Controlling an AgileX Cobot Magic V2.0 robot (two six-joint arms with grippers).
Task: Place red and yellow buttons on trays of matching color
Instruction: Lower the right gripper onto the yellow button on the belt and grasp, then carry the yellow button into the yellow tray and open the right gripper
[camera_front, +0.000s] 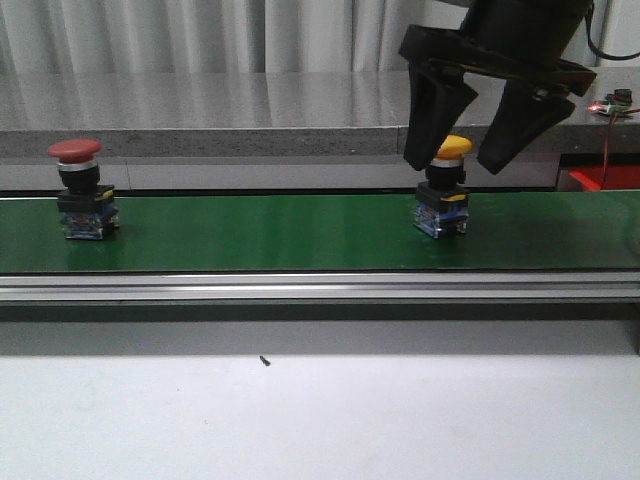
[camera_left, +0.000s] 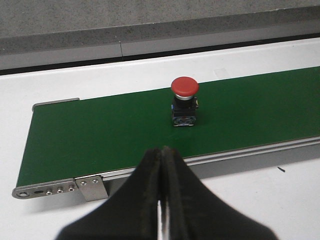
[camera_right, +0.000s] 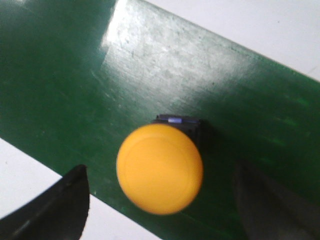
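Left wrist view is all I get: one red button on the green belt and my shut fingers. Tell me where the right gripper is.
Observer: The right gripper hangs open over a yellow button further along the green belt, its fingers either side of the cap and not touching.
Operator: Confirm that the yellow button is standing upright.
Observer: Upright on its base, cap up, in the front view.
Operator: Report any tray.
Observer: Only a red corner shows at the far right, behind the belt; no yellow tray is visible.
Operator: Check the red button too.
Observer: The red button stands upright near the belt's left end, untouched.
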